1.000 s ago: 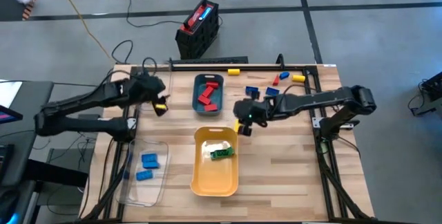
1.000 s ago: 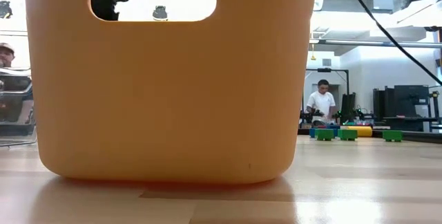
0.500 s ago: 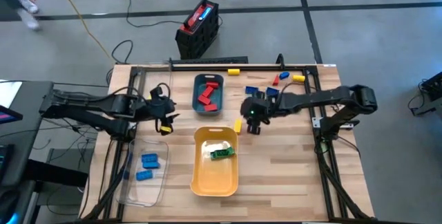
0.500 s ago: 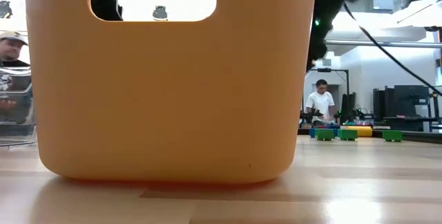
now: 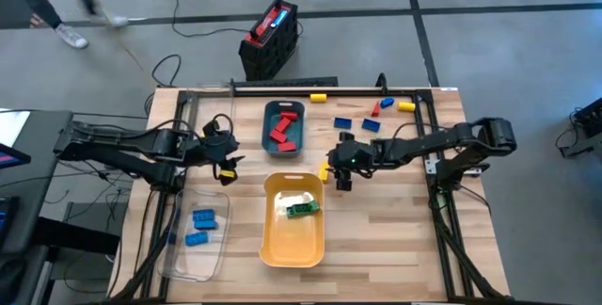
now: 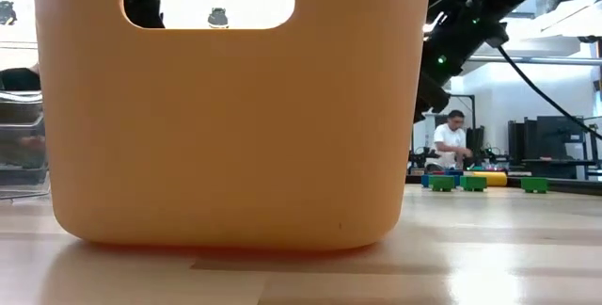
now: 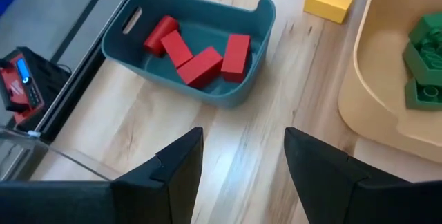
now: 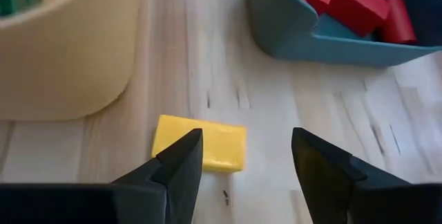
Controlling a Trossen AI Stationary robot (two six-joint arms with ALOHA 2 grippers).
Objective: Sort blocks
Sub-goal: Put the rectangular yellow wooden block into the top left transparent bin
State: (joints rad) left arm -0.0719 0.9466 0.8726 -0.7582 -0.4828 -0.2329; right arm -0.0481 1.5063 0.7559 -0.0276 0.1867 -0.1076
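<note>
— Since the right arm had come down lower over it, where was the yellow block [image 8: 200, 152] lying?

— Flat on the counter [image 5: 395, 239], in the gap between the yellow tray [image 8: 62, 79] and the teal tray [image 8: 331, 44], touching neither. The right gripper [image 8: 246, 140] hung just above it, fingers released wider than a second before, the block by the left one, not between them, gripping nothing.

— So what did that mean for the sort?

— Likely a pick being lined up; the block belonged to no tray yet. Red blocks [image 8: 356, 3] sat in the teal tray, green blocks [image 5: 301, 208] in the yellow one, blue blocks [image 5: 203, 218] in the clear tray [image 5: 179, 248].

— And the left side?

— The left gripper [image 7: 242, 141] had swung nearer the teal tray and waited over bare counter, fingers apart and empty. More loose blocks [image 5: 372, 115] remained at the far edge.
</note>
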